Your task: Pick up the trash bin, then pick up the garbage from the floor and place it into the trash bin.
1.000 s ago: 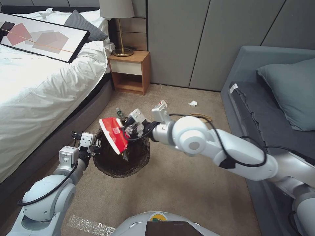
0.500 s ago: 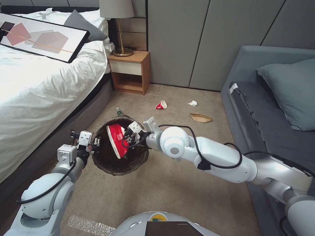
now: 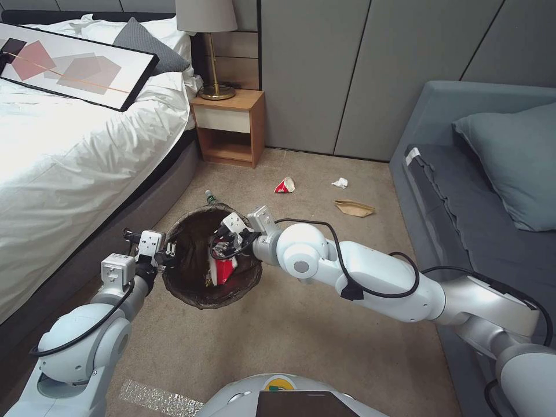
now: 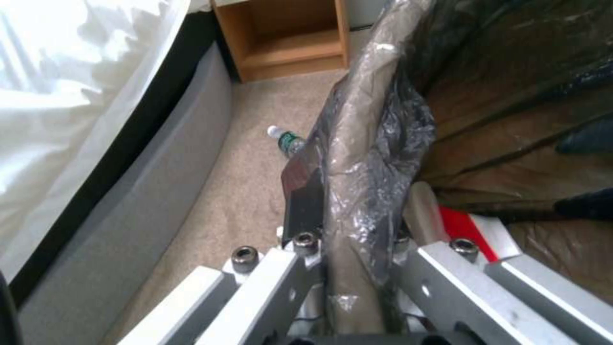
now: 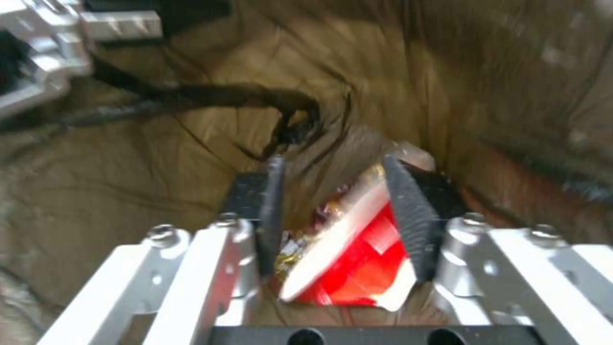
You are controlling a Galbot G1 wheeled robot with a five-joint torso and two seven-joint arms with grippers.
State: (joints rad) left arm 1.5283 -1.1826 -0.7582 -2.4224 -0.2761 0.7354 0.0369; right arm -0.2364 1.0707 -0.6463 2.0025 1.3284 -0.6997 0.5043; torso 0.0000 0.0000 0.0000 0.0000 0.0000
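Note:
My left gripper (image 3: 165, 253) is shut on the near-left rim of the trash bin (image 3: 194, 296) and holds it just above the floor (image 3: 313, 324). In the left wrist view the left gripper (image 4: 348, 239) clamps the bag-covered rim (image 4: 367, 143). My right gripper (image 3: 223, 246) reaches into the bin's mouth and is open. A red-and-white wrapper (image 3: 223, 270) lies loose inside the bin, below the right gripper (image 5: 332, 165) in the right wrist view, where the wrapper (image 5: 357, 258) rests on the dark bag. More garbage lies on the carpet: a small bottle (image 3: 211, 198), a red-and-white scrap (image 3: 285, 185), a tissue wad (image 3: 340, 183), a brown paper bag (image 3: 354, 208).
A bed (image 3: 69, 150) runs along the left, with a framed picture (image 3: 69, 63) on it. A wooden nightstand (image 3: 229, 127) with a lamp stands by the far wall. A grey sofa (image 3: 463, 191) lines the right. Open carpet lies between them.
My right gripper lowered the red-and-white wrapper from above the rim into the bin and opened; the wrapper now lies inside. The left arm and bin stayed still.

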